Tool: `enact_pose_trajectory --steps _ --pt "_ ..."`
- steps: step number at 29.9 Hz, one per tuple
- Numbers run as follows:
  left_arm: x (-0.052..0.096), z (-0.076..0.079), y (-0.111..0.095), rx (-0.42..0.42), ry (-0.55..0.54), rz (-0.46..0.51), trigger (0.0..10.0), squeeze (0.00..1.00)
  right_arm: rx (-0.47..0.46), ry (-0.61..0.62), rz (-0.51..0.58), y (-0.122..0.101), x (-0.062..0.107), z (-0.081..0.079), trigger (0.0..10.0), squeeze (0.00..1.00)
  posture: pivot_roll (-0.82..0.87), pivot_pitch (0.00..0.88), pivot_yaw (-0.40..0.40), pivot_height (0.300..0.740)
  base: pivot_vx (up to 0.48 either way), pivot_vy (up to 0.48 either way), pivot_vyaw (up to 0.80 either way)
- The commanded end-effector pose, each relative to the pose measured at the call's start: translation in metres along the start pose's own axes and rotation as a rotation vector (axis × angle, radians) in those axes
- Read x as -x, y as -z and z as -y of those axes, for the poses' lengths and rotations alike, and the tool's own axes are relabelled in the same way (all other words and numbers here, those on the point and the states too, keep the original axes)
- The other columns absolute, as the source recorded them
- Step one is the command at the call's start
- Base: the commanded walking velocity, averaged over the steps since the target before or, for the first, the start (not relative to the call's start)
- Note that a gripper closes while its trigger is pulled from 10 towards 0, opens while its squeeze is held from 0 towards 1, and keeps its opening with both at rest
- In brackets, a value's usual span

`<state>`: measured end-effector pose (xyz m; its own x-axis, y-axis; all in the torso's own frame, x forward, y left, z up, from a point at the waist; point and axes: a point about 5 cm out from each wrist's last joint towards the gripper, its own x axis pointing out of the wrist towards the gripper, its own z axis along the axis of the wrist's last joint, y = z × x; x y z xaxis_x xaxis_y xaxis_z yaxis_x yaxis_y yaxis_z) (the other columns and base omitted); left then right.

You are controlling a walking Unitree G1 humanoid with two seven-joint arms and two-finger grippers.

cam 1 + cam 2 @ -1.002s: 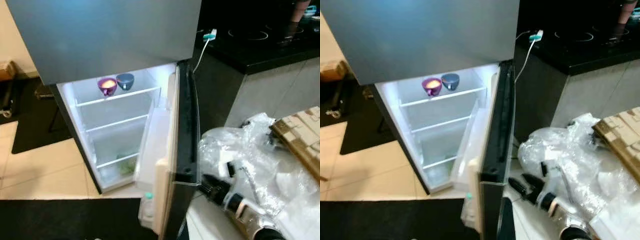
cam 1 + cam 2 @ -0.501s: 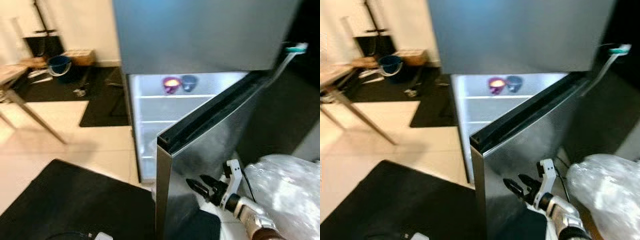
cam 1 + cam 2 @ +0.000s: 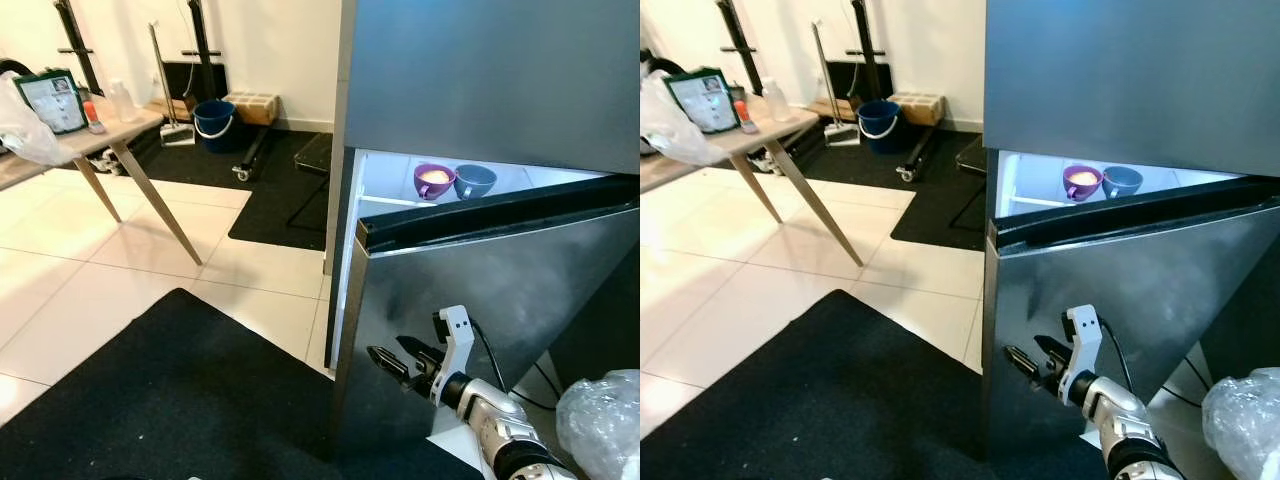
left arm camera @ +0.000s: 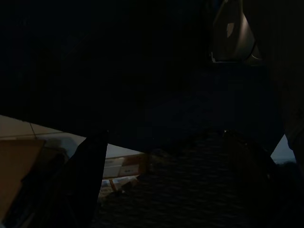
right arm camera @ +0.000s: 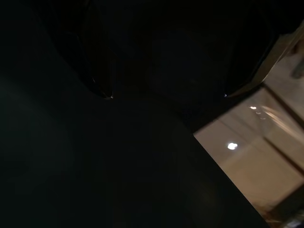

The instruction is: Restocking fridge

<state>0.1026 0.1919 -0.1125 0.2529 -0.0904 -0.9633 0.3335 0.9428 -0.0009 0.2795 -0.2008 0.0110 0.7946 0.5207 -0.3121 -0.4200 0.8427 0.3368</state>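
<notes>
steel fridge door (image 3: 490,300) swung nearly shut since a second ago, right gripper (image 3: 392,360) at 5 o'clock against it, jaws parted and empty, restocking seemingly finishing.

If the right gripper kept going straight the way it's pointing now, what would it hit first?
Most likely the outer steel face of the fridge door. The right gripper, fingers open, points left along and slightly toward that panel. Depth is unclear; if it skims past the door's edge, the black mat lies beyond.

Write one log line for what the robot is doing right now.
fridge door: partly open | right gripper: open, at door's outer face | purple cup, blue cup: side by side on lit shelf
</notes>
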Motion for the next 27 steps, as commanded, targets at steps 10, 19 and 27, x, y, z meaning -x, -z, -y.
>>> enact_pose_trajectory --steps 10,19,27 --pt "-0.003 0.014 0.000 -0.004 0.041 -0.004 10.0 0.00 0.027 0.156 -0.123 0.024 0.011 0.009 10.0 0.00 0.08 0.000 -0.026 0.740 0.000 0.000 0.00" --pt "-0.003 0.014 -0.002 0.001 0.035 0.000 10.0 0.00 0.072 0.400 -0.438 0.081 0.046 0.020 10.0 0.00 0.08 0.000 -0.025 0.740 0.000 0.000 0.00" --pt "-0.003 0.013 -0.001 0.009 0.021 -0.001 10.0 0.00 0.071 0.479 -0.594 0.118 0.076 0.016 10.0 0.00 0.08 0.000 -0.020 0.740 0.000 0.000 0.24"
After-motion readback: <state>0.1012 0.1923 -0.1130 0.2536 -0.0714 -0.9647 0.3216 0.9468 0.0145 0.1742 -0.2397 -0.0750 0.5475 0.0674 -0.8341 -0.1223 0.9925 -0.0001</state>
